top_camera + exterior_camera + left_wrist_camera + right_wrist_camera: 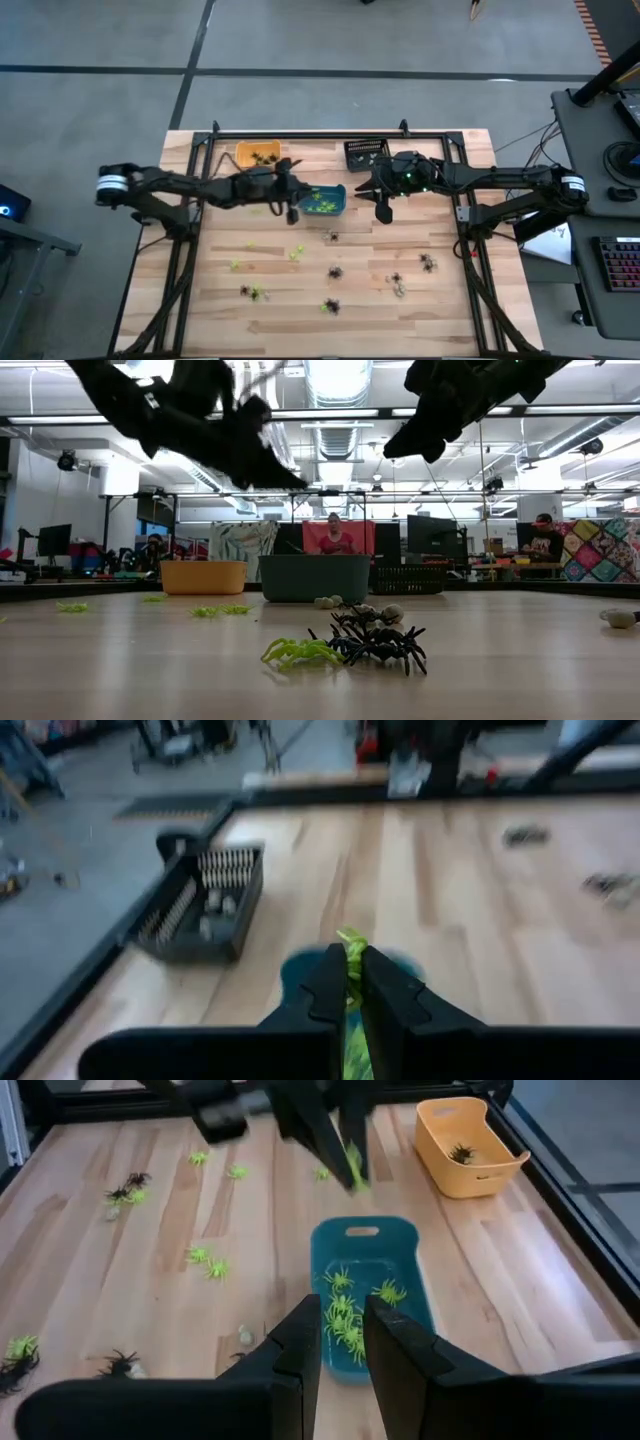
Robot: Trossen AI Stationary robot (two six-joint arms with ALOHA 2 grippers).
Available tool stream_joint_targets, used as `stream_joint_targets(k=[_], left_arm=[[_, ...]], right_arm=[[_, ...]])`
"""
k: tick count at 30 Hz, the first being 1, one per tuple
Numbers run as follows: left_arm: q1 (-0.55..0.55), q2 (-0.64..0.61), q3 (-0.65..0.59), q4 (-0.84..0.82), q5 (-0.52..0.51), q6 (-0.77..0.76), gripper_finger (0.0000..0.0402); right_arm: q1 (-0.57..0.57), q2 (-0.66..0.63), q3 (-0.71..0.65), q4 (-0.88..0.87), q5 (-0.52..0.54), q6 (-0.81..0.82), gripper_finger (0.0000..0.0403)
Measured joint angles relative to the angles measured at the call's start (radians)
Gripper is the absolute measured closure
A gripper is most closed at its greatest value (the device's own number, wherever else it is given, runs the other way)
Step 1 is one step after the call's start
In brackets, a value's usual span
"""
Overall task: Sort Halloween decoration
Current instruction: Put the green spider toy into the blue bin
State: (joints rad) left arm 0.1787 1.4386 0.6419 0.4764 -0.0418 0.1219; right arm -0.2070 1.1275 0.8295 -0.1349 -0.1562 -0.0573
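The Halloween decoration is many tiny plastic spiders, lime green (296, 253), black (335, 272) and pale, scattered over the wooden table's near half. A teal bin (323, 200) holds several green ones (345, 1320). My left gripper (293, 208) hangs at that bin's left end, shut on a lime green spider (350, 948). My right gripper (384, 210) hovers to the right of the teal bin. Its fingers (342, 1335) stand a little apart with nothing between them. An orange bin (257, 155) holds dark spiders (462, 1152). My left gripper pinches the lime green spider (351, 942) between its two fingertips; part of it sticks out past the tips. The fingers (330, 1140) slant downward from the table's left toward the teal bin. The spider (355, 1165) is lifted clear of the table and the bin.
A black slatted bin (365, 153) stands at the far edge, right of the orange bin. A black metal frame (330, 135) runs around the table's far and side edges. Close to the low camera lie a green spider (300, 652) and a black one (380, 645). People sit in the room behind.
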Motion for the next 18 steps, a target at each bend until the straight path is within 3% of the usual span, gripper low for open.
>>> stream_joint_targets(k=[7,18], left_arm=[[0.040,0.160,0.036,0.001,0.002,0.001,0.0400],[0.051,0.200,0.051,0.003,0.002,0.000,0.0348]], right_arm=[[-0.002,0.000,0.000,0.002,0.001,-0.019,0.0335],[-0.003,0.009,0.000,0.020,0.001,0.012,0.0335]])
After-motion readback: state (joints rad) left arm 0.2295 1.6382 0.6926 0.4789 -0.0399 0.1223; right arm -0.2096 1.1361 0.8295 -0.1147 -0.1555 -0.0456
